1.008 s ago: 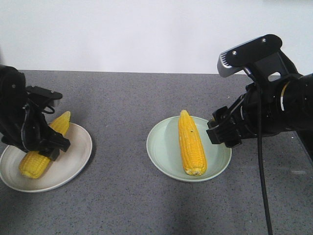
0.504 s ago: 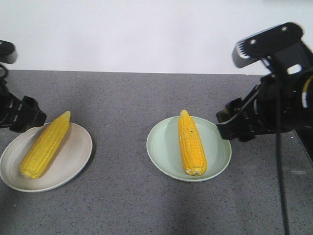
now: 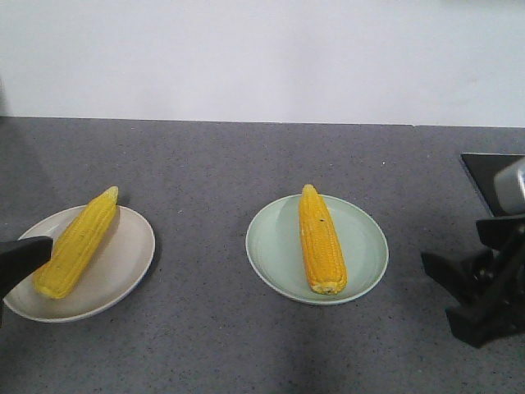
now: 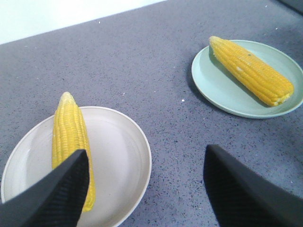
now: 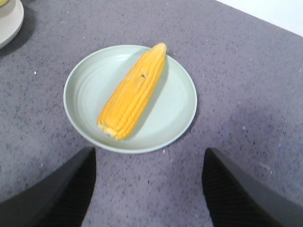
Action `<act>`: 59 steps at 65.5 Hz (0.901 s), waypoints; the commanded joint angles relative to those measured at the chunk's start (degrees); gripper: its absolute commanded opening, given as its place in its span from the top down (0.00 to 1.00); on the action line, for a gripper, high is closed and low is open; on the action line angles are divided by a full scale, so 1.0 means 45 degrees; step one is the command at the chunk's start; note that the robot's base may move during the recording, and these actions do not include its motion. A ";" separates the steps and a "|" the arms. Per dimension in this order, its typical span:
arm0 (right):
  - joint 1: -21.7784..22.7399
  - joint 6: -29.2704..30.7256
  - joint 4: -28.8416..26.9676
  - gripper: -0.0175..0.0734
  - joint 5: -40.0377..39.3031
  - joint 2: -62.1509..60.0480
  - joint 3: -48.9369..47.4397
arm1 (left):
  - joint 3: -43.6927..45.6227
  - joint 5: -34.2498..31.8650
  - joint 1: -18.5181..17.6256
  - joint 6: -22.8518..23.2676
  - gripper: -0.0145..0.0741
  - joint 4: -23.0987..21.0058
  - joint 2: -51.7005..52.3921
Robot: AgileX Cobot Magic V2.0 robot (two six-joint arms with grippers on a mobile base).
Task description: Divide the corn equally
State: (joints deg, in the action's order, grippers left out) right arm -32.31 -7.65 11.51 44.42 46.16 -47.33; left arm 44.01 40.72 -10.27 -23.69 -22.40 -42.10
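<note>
One corn cob (image 3: 75,244) lies slantwise on the white plate (image 3: 135,254) at the left. A second corn cob (image 3: 321,240) lies lengthwise on the pale green plate (image 3: 365,246) in the middle. My left gripper (image 4: 147,151) is open and empty, pulled back at the near side of the white plate. One of its fingers (image 3: 20,256) shows at the frame's left edge. My right gripper (image 5: 149,151) is also open and empty, back from the green plate (image 5: 175,104) and its corn (image 5: 134,92). In the front view the right gripper sits low at the far right (image 3: 459,291).
The plates stand on a grey speckled tabletop (image 3: 213,189) with a white wall behind. A dark flat patch (image 3: 484,176) lies at the table's right edge. A gap of bare table separates the two plates.
Both arms have drawn back from the plates, the left toward the lower left, the right toward the lower right. The left gripper left the cob it hovered over. Both cobs stayed put.
</note>
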 commanded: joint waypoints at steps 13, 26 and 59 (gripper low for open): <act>0.0033 -0.0018 0.0056 0.33 -0.0822 -0.1933 0.0929 | -0.0959 -0.1504 -0.0073 -0.0070 0.32 -0.0424 0.1839; 0.0033 -0.0018 0.0056 0.51 -0.0841 -0.2139 0.1388 | -0.1146 -0.1483 -0.0073 -0.0070 0.51 -0.0450 0.1842; 0.0033 0.0016 0.0088 0.82 -0.0630 -0.2139 0.1415 | -0.1146 -0.1601 -0.0073 -0.0060 0.85 -0.0453 0.1831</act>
State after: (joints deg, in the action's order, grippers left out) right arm -32.31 -7.65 11.00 44.43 36.49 -39.40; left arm 37.31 37.05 -10.27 -24.07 -22.83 -33.68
